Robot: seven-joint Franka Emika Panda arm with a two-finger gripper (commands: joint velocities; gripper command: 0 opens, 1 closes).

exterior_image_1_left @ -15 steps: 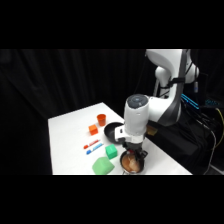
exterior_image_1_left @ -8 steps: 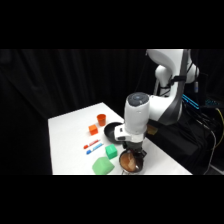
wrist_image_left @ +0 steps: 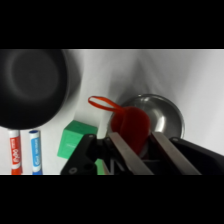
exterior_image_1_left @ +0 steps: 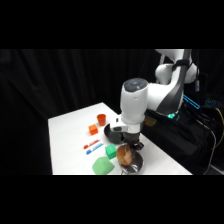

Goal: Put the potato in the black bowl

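Tool [wrist_image_left: 136, 142] clamped on potato [wrist_image_left: 131, 126], lifted just above the metal bowl [wrist_image_left: 167, 114]; left: carry over to black bowl [wrist_image_left: 31, 86] beside it and release.

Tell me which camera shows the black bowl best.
The wrist view: the black bowl fills its upper left, with its interior and rim visible. In the side view, only a dark rim sliver shows behind the arm.

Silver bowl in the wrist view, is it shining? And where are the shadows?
Wrist view: yes, the metal bowl catches light along its rim, and a soft grey shadow falls on the table between it and the black bowl. Side view: only the table is lit, against dark curtains.
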